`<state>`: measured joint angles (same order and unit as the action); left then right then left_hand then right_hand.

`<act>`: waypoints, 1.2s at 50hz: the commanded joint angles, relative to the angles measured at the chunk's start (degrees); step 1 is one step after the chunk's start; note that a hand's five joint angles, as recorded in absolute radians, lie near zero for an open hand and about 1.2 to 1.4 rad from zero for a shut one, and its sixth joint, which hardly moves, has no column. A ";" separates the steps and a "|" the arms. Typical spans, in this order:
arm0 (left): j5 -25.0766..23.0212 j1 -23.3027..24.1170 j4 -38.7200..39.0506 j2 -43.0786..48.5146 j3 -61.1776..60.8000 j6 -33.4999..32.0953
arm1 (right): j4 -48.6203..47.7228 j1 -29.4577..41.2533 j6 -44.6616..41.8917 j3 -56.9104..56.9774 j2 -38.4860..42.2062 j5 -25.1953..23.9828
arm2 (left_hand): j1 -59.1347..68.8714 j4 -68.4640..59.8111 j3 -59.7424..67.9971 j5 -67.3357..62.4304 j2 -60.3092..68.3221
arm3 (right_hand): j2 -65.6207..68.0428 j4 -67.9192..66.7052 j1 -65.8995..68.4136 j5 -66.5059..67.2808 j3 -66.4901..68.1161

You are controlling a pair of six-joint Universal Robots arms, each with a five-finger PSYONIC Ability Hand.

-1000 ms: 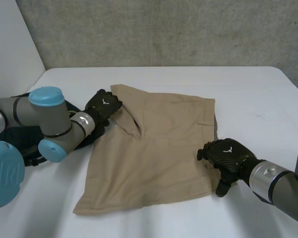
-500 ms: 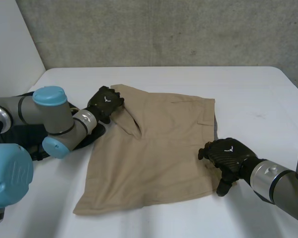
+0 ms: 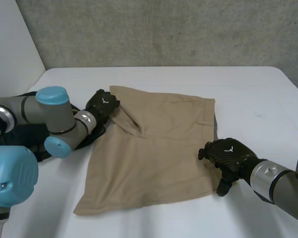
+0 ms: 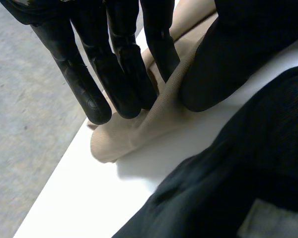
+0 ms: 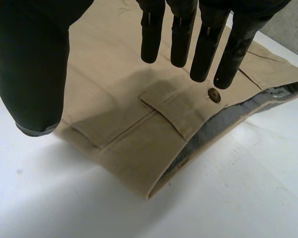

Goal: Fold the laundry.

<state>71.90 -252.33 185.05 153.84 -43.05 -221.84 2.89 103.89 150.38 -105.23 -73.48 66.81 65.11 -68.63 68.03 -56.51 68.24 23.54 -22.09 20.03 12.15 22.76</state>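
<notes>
Shorts (image 3: pixel 154 144) laid flat on the tabletop (image 3: pixel 248 94).
One far corner is pinched between the fingers (image 4: pixel 121 64) and thumb of the left hand (image 3: pixel 103 104); the right hand (image 3: pixel 228 156) is held over the pocket edge, fingers (image 5: pixel 207 49) straight, holding nothing.

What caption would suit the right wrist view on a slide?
The right hand, fingers straight, poised over the buttoned pocket flap of tan shorts on a white table.
</notes>
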 commanded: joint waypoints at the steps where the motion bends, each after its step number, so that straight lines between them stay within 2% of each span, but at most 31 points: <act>1: 4.48 0.00 0.57 -5.39 -7.30 -0.17 | 0.10 -0.09 0.00 -0.06 -0.17 -0.02 | 14.89 -11.37 11.97 -13.49 11.76 | -0.68 -0.78 2.84 0.72 0.11; 6: 5.71 0.00 2.50 -8.29 -11.87 -0.17 | 0.10 0.00 0.00 -0.06 -0.17 -0.02 | 14.89 -11.37 11.97 -13.49 11.76 | -0.68 -0.78 2.84 0.72 0.11; 11: 10.88 0.09 4.00 -10.58 -15.21 -0.26 | 0.10 0.26 0.00 -0.41 -0.17 0.07 | 14.89 -11.37 11.97 -13.49 11.76 | -0.68 -0.78 2.84 0.72 0.11; 16: 13.53 0.26 4.18 -11.98 -18.02 -0.26 | 0.10 0.27 0.00 -0.50 -0.17 0.07 | 13.91 -10.40 10.99 -12.51 10.78 | -0.68 -0.78 2.84 0.72 0.11; 17: 13.62 0.35 4.18 -12.07 -18.46 -0.26 | 0.10 0.27 0.00 -0.50 -0.17 0.07 | 10.41 -6.89 7.48 -9.00 7.28 | -0.84 -0.61 2.67 0.55 -0.05; 18: 13.97 0.52 4.26 -12.34 -19.25 -0.26 | 0.10 0.27 0.00 -0.50 -0.25 -0.02 | 1.05 2.47 -1.88 0.36 -2.09 | -0.84 -0.61 2.67 0.55 -0.06; 21: 14.85 0.79 4.18 -12.51 -19.96 -0.26 | 0.10 0.27 0.00 -0.50 -0.25 0.07 | -1.91 5.42 -4.83 3.31 -5.04 | -0.84 -0.61 2.67 0.55 -0.06; 25: 18.54 1.23 3.91 -13.30 -20.31 -0.26 | 0.10 0.09 0.00 -0.50 -0.25 -0.10 | -9.27 12.79 -12.20 10.68 -12.41 | -0.84 -0.61 2.67 0.55 -0.06; 26: 19.76 1.49 4.00 -14.00 -20.49 -0.18 | 0.10 0.09 -0.09 -0.41 -0.26 -0.19 | -22.96 26.48 -25.89 24.37 -26.10 | -0.84 -0.61 2.67 0.55 -0.06; 27: 20.30 1.58 4.09 -14.53 -20.75 -0.17 | 0.10 0.09 -0.26 -0.33 -0.26 -0.19 | -30.10 33.61 -33.02 31.50 -33.23 | -0.84 -0.61 2.67 0.55 -0.06; 31: 21.09 2.28 4.35 -18.22 -22.68 -0.17 | -0.16 -0.09 -1.05 0.20 -0.34 -0.28 | -44.62 48.14 -47.55 46.02 -47.75 | -0.84 -0.61 2.67 0.55 -0.06; 37: 21.36 2.90 4.26 -25.77 -27.78 1.23 | -0.25 -0.17 -2.71 1.34 -0.17 -0.89 | -45.47 48.99 -48.40 46.88 -48.60 | -0.17 -1.28 3.34 1.22 0.61; 49: 20.92 5.97 3.21 -42.48 -47.99 11.25 | -2.36 -0.26 -11.42 0.47 3.78 -0.81 | -42.96 46.47 -45.88 44.36 -46.09 | 1.17 -2.63 4.68 2.57 1.96; 52: 20.92 7.03 1.28 -45.81 -52.82 13.27 | -2.63 -0.26 -11.60 0.55 4.58 -0.81 | -41.78 45.29 -44.70 43.18 -44.91 | 2.01 -3.47 5.52 3.41 2.80; 60: 19.17 9.40 -11.10 -53.82 -59.77 19.68 | -6.22 -0.26 -11.60 0.64 5.54 -0.81 | -34.72 38.24 -37.65 36.13 -37.85 | 11.08 -12.53 14.59 12.47 11.86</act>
<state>92.61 -244.35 182.32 104.37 -99.19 -206.50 -0.84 103.64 138.53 -104.71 -68.49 65.96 22.30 -22.80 22.81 -13.04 22.71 23.69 -25.00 21.71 15.00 24.67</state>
